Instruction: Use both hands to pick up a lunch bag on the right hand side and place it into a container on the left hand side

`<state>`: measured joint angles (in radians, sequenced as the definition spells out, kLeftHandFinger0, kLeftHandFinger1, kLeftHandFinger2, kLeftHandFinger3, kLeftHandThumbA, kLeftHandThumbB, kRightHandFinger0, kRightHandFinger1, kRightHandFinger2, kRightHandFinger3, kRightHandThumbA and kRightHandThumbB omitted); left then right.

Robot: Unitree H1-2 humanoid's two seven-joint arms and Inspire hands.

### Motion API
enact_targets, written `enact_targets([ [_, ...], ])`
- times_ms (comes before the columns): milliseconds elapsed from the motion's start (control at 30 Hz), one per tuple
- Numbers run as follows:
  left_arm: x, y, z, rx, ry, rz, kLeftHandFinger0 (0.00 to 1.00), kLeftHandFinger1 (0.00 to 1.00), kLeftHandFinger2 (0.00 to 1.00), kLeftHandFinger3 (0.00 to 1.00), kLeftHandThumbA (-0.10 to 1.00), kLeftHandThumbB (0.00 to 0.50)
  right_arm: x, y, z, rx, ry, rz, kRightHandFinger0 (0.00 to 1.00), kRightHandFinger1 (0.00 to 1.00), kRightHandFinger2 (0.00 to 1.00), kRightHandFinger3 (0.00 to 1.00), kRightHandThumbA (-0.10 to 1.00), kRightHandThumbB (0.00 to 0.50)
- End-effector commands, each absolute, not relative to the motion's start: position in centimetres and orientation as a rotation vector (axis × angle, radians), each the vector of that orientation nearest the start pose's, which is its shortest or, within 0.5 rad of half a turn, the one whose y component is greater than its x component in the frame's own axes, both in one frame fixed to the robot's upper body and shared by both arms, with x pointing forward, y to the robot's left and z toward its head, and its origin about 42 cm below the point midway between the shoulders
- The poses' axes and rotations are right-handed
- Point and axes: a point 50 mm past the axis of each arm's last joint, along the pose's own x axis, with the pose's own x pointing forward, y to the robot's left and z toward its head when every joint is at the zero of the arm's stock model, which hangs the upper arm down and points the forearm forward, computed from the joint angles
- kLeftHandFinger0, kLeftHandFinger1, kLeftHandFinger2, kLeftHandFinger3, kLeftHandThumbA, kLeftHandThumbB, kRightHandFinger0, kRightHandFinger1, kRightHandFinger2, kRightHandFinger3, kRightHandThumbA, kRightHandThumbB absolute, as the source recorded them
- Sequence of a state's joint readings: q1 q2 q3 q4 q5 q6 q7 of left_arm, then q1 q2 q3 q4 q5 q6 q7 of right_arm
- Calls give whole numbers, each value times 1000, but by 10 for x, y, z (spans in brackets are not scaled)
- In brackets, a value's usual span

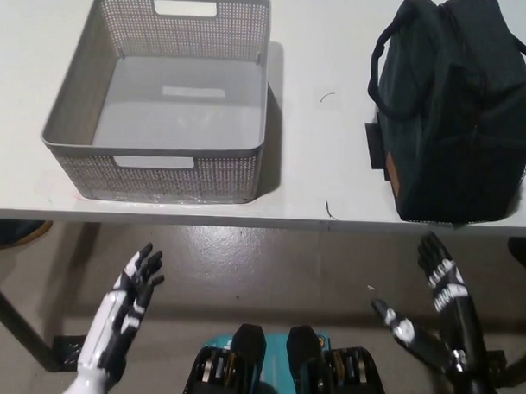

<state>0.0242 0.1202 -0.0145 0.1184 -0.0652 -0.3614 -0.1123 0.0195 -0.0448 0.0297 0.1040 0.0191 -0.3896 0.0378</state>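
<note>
You're at the start, nothing grasped; your white left hand and black right hand hang spread and empty below the table edge; the dark fabric lunch bag sits ahead of your right hand, the grey perforated plastic basket ahead of your left; next, raise both to flank the bag.

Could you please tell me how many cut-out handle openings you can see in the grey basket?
2: one handle opening in the far wall of the grey basket, one in its near wall. None show in the side walls.

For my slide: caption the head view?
Both hands, left and right, open below table edge; lunch bag right of empty basket.
</note>
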Motion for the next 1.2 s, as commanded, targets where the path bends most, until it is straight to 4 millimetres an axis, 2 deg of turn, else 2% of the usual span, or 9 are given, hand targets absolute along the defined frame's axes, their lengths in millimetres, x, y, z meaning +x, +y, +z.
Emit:
enact_targets([
  [0,259,239,105,96,-334,-196,1000,1000,1000,1000,892,265,257,-225,109,-7,-400,76,1000,1000,1000,1000,907,196],
  [100,256,235,113,125,-363,-239,1000,1000,1000,1000,913,248,254,-235,116,-24,-427,39,1000,1000,1000,1000,930,186],
  [300,259,217,138,130,-414,-324,1000,1000,1000,1000,918,286,249,-247,141,-33,-516,-29,1000,1000,1000,1000,959,203],
  [367,264,206,154,125,-458,-367,1000,1000,1000,1000,918,270,249,-255,156,-25,-572,-66,1000,1000,1000,1000,955,236],
  [433,271,195,171,121,-517,-398,1000,1000,1000,1000,922,250,250,-265,169,-18,-621,-92,1000,1000,1000,1000,959,231],
  [667,303,158,228,93,-658,-463,1000,1000,1000,1000,972,290,266,-295,211,-77,-733,-180,1000,1000,1000,1000,1000,227],
  [833,328,125,271,55,-724,-502,1000,1000,1000,1000,1000,333,283,-315,243,-72,-791,-240,1000,1000,1000,1000,1000,265],
  [1000,344,94,318,75,-802,-550,1000,1000,1000,1000,1000,295,301,-321,258,-23,-778,-252,1000,1000,1000,1000,1000,226],
  [1167,358,68,336,51,-800,-530,1000,1000,1000,1000,1000,266,310,-319,264,-28,-761,-268,1000,1000,1000,1000,1000,183],
])
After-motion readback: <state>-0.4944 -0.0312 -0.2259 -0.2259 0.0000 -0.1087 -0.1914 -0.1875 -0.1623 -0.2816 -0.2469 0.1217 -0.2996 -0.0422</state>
